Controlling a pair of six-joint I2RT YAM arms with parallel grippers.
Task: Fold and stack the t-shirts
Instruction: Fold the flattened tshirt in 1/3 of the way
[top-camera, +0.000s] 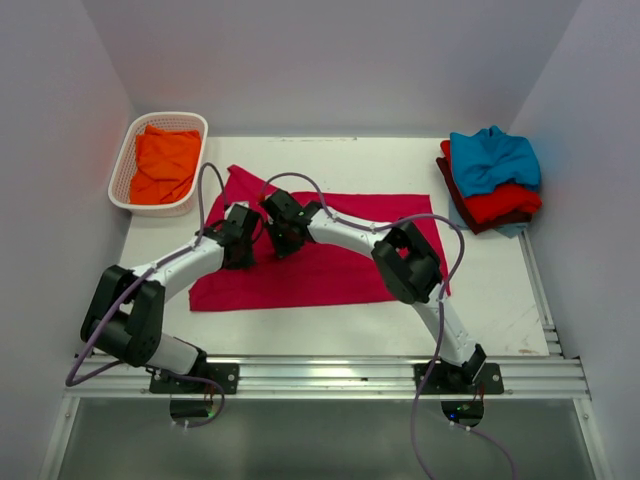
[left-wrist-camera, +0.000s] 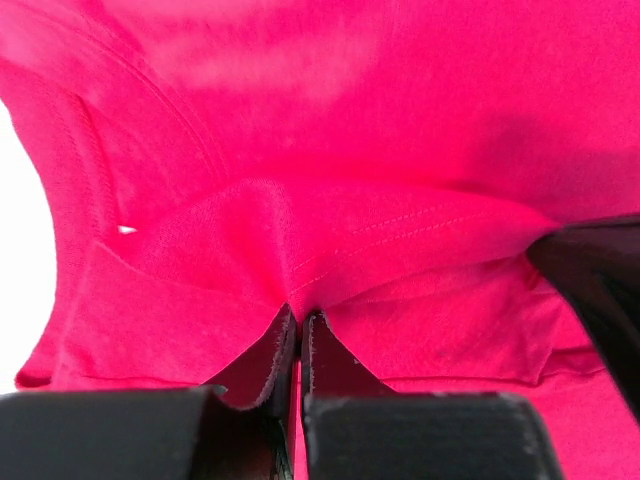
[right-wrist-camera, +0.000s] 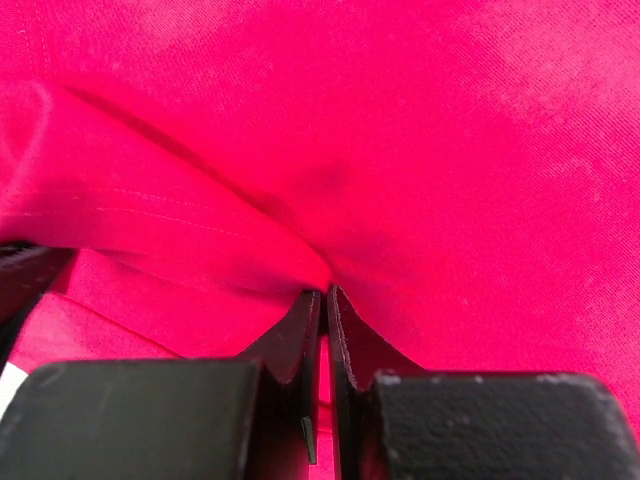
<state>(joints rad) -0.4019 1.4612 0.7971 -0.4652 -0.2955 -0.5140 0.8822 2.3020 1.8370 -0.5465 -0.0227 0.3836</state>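
Observation:
A crimson-pink t-shirt (top-camera: 330, 265) lies spread on the white table. Both grippers are down on its left part, close together. My left gripper (top-camera: 243, 250) is shut, pinching a raised fold of the crimson-pink t-shirt (left-wrist-camera: 400, 120) at its tips (left-wrist-camera: 298, 318). A small white neck label (left-wrist-camera: 127, 229) shows to the left. My right gripper (top-camera: 283, 240) is also shut, on a ridge of the same crimson-pink t-shirt (right-wrist-camera: 450, 150) puckered at its tips (right-wrist-camera: 324, 295). An orange t-shirt (top-camera: 165, 165) lies crumpled in the basket. Teal-blue (top-camera: 492, 158), red (top-camera: 500, 203) and maroon (top-camera: 452, 190) t-shirts sit folded in a stack at the back right.
The white lattice basket (top-camera: 170, 118) stands at the back left corner against the wall. Grey walls close in the table on three sides. A metal rail (top-camera: 330, 375) carrying the arm bases runs along the near edge. Cables loop above the arms.

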